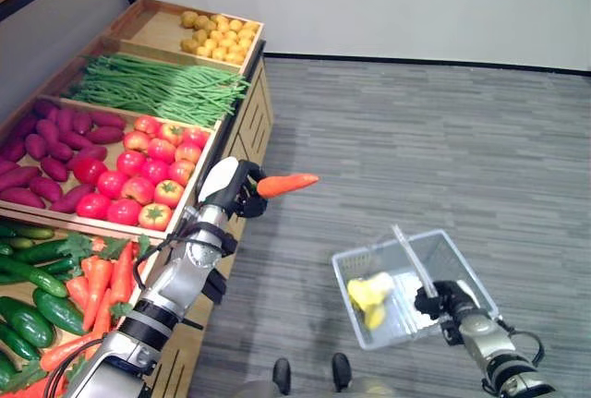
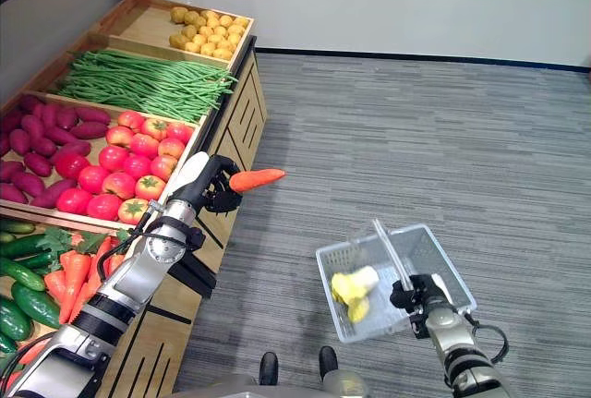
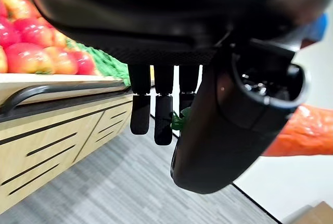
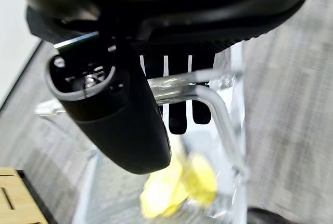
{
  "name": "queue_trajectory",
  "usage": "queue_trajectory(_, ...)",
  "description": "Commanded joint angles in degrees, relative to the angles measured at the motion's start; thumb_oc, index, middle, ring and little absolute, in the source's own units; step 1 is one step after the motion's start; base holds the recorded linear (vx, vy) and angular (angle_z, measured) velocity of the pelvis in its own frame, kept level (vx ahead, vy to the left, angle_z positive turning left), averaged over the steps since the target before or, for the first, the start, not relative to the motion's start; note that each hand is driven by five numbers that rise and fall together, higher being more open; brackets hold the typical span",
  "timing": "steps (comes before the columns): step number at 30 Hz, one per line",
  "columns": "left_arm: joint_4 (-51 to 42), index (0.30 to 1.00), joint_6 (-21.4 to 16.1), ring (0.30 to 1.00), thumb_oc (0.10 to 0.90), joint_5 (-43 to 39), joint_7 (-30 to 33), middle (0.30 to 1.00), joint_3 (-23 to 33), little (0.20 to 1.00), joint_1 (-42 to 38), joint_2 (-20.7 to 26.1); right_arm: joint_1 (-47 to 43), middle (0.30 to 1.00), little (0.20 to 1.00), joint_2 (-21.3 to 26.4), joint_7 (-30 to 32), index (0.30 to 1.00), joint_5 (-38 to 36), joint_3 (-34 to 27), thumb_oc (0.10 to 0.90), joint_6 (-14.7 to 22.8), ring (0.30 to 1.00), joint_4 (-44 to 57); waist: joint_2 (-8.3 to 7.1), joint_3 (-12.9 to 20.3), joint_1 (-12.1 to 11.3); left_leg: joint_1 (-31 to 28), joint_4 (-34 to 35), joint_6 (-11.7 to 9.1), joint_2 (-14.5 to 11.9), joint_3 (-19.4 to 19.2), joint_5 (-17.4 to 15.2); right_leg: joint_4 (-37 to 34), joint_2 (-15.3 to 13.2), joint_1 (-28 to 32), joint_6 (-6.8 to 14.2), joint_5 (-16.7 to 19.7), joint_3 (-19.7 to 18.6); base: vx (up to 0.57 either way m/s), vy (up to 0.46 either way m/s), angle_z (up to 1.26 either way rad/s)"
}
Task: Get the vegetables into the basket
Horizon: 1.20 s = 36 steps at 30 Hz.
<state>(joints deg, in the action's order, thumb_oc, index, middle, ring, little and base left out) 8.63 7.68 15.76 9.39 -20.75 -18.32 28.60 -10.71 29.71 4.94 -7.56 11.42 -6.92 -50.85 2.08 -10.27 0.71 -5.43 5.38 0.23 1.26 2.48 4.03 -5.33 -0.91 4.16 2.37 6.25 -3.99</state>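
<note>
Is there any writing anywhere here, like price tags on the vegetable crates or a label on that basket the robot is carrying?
None: no readable text in any view.
The crates bear no tags or signs.
The basket, held by the right robot hand, shows no label.
The carrot in the left robot hand has no sticker.

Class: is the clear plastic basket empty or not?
Not empty: the clear plastic basket, held by the right hand, contains yellow vegetables.
</note>
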Motion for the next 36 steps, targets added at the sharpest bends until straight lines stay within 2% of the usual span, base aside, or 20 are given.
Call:
queue_trajectory(1,-1.89,0.300,-3.64,0.300,0.400,1.29,2.35,0.300,-0.89,0.300,-7.07,-0.19,-7.49,0.300,0.300,5.62,2.90,0.300,-1.68,-1.26,0.400,4.47,0.300,5.03,-2.05,4.52,-0.84,-0.11,-0.38,-0.84,0.67,1.12,-2.75,0.72,-2.24,4.83,2.35,-6.12,-0.59,0.00,0.000,0.00)
queue_trajectory(9,1.70,0.300,-2.83,0.300,0.400,0.77,2.82,0.300,-4.07,0.300,-11.00,-2.18,-14.79,0.300,0.300,5.92,3.86,0.300,-2.37,1.55,0.400,4.38,0.300,12.73,-1.67,4.76,-0.54,-0.24,-0.38,-0.97,0.74,0.81,-2.63,0.80,-2.19,4.69,2.20,-5.88,-0.61,0.00,0.000,0.00)
queue_trajectory(11,6.18,0.300,-1.80,0.300,0.400,1.50,2.84,0.300,-7.44,0.300,-14.39,-4.50,-19.34,0.300,0.300,4.64,3.70,0.300,-2.46,5.02,0.400,3.84,0.300,15.73,-1.47,4.89,0.05,-0.17,-0.38,-1.09,0.61,0.27,-2.49,0.96,-2.08,4.37,2.06,-5.73,-0.78,-0.03,-0.022,0.00)
queue_trajectory(14,9.70,0.300,-1.26,0.300,0.400,3.02,2.22,0.300,-10.20,0.300,-16.59,-6.29,-21.16,0.300,0.300,3.48,3.87,0.300,-2.61,6.40,0.400,3.62,0.300,17.27,-1.35,5.00,0.53,-0.20,-0.38,-1.11,0.54,-0.05,-2.49,0.92,-2.05,4.31,2.02,-5.60,-1.00,0.00,-0.004,-0.01)
queue_trajectory(25,22.90,0.300,0.24,0.300,0.400,6.53,2.27,0.300,-16.59,0.300,-21.77,-13.81,-20.82,0.300,0.300,-0.99,4.86,0.300,-2.53,8.19,0.400,4.08,0.300,23.64,-0.60,4.95,2.58,-0.26,-0.38,-1.16,0.29,-1.44,-2.64,0.86,-1.84,3.88,2.00,-5.45,-1.94,0.00,-0.008,-0.05)
queue_trajectory(27,31.23,0.300,1.33,0.300,0.400,7.92,2.35,0.300,-19.20,0.300,-23.22,-17.73,-20.67,0.300,0.300,-3.04,5.45,0.300,-3.82,9.39,0.400,4.51,0.300,24.15,-0.22,4.78,3.71,-0.18,-0.38,-1.23,0.17,-2.23,-2.58,0.89,-1.76,3.42,1.95,-5.35,-2.65,0.00,-0.009,-0.05)
queue_trajectory(30,35.57,0.300,1.65,0.300,0.400,8.60,2.52,0.300,-20.52,0.300,-23.70,-19.84,-20.82,0.300,0.300,-4.08,5.74,0.300,-4.08,10.36,0.400,4.64,0.300,24.23,0.08,4.70,4.29,-0.13,-0.38,-1.27,0.14,-2.69,-2.56,0.86,-1.78,3.24,1.93,-5.30,-2.95,0.00,-0.006,-0.13)
queue_trajectory(33,43.06,0.300,2.89,0.300,0.400,10.32,2.39,0.300,-22.33,0.300,-23.96,-23.99,-21.49,0.300,0.300,-5.99,6.49,0.300,-4.53,11.94,0.400,4.83,0.300,24.70,0.62,4.33,5.32,0.15,-0.38,-1.22,0.15,-3.41,-2.57,0.85,-1.74,2.55,2.00,-5.02,-3.60,-0.01,-0.010,-0.14)
queue_trajectory(34,44.47,0.360,3.16,0.360,0.443,10.48,2.00,0.360,-22.76,0.360,-23.64,-24.83,-21.61,0.300,0.300,-6.43,6.58,0.300,-4.53,12.31,0.400,4.86,0.300,24.58,0.69,4.31,5.53,0.20,-0.38,-1.22,0.12,-3.65,-2.61,0.83,-1.76,2.43,2.03,-4.93,-3.74,-0.01,-0.010,-0.13)
queue_trajectory(35,44.90,0.553,3.18,0.553,0.580,10.71,2.40,0.553,-22.87,0.553,-23.63,-25.38,-21.57,0.300,0.300,-6.76,6.73,0.300,-4.65,12.52,0.400,4.93,0.300,24.48,0.80,4.29,5.63,0.25,-0.38,-1.21,0.11,-3.87,-2.61,0.79,-1.76,2.32,2.05,-4.83,-3.90,0.00,-0.013,-0.15)
queue_trajectory(36,47.13,1.000,3.55,1.000,0.900,11.31,1.93,1.000,-23.27,1.000,-23.33,-26.51,-21.42,0.300,0.300,-7.20,6.81,0.300,-4.58,13.15,0.400,4.72,0.300,24.62,1.05,4.11,5.81,0.36,-0.38,-1.22,0.04,-4.17,-2.56,0.79,-1.68,2.15,2.02,-4.75,-4.27,0.03,-0.003,-0.15)
